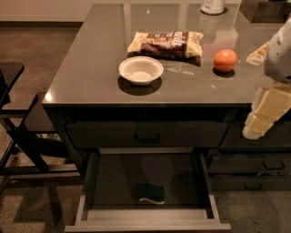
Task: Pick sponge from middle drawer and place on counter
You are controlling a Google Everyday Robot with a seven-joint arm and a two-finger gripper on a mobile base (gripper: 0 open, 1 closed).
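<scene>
A white bowl (141,70) sits near the front edge of the glossy grey-brown desk (91,77). Just behind the bowl and a little to its right lies a brown and yellow snack bag (166,44), flat on the surface. A round orange fruit (225,60) rests well to the right of the bowl, apart from the bag. Far behind the bowl, at the desk's back edge, the base of a white container (213,5) shows.

Below the bowl, under the desk's front edge, an upper drawer front (146,134) with a black bar handle is closed. Beneath that, the middle drawer (84,200) is pulled out. The sponge (151,193) lies on its dark floor, almost straight below the bowl and toward the drawer's front wall, green side up with a yellow edge showing.

The robot's cream-coloured tool (266,113) hangs well to the right of the bowl, beyond the fruit and off the desk's front corner, above the narrower drawers (268,166). It is far from the sponge, and how wide it stands cannot be told. A dark chair (18,136) stands to the left of the bowl, beside the desk.
</scene>
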